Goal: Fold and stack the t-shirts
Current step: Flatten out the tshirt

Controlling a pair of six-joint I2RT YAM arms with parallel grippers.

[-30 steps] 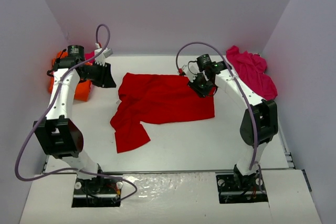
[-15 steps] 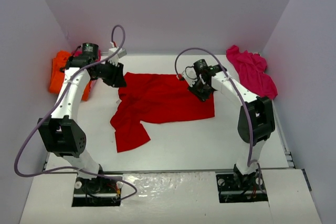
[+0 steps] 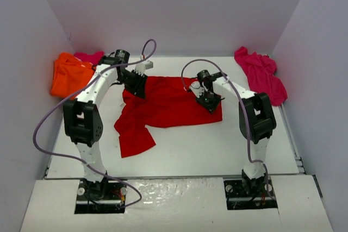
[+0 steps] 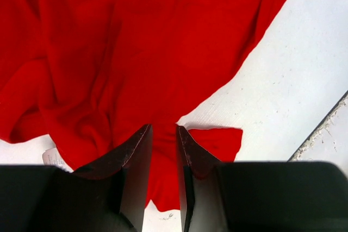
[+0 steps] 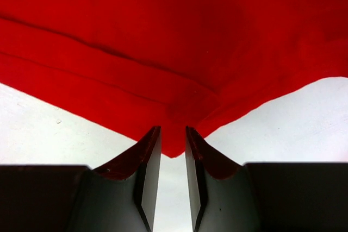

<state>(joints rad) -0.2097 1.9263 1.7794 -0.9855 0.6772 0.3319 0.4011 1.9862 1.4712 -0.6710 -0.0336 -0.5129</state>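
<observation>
The white table [image 3: 179, 150] takes up most of the top view. The red t-shirt [image 3: 168, 104] lies in the middle of it, between the two arms. It is spread mostly flat, and its long axis runs left to right across the table. The right end finishes in a fairly straight edge. The left end is rumpled, and a broad flap turns off from it toward the near left, so the whole makes a bent shape.

A pink t-shirt [image 3: 261, 74] is heaped in the far right corner, well apart from the red one. An orange t-shirt [image 3: 68, 77] sits bunched in the far left corner, with a bit of magenta t-shirt [image 3: 89, 56] showing just behind it.

The left gripper [image 3: 138, 84] is well above the red shirt's left part. In its wrist view [image 4: 163, 129] the fingers stand narrowly apart, with red cloth filling the slit between them. The right gripper [image 3: 209, 101] is low over the shirt's right end. Its fingers [image 5: 173, 130] are just as narrow, and the tip of a cloth corner reaches in between them. Whether the right pair actually pinches the cloth or only frames it from above, I cannot tell.

A small white label [image 4: 51, 157] peeks out at the cloth edge beside the left finger.
</observation>
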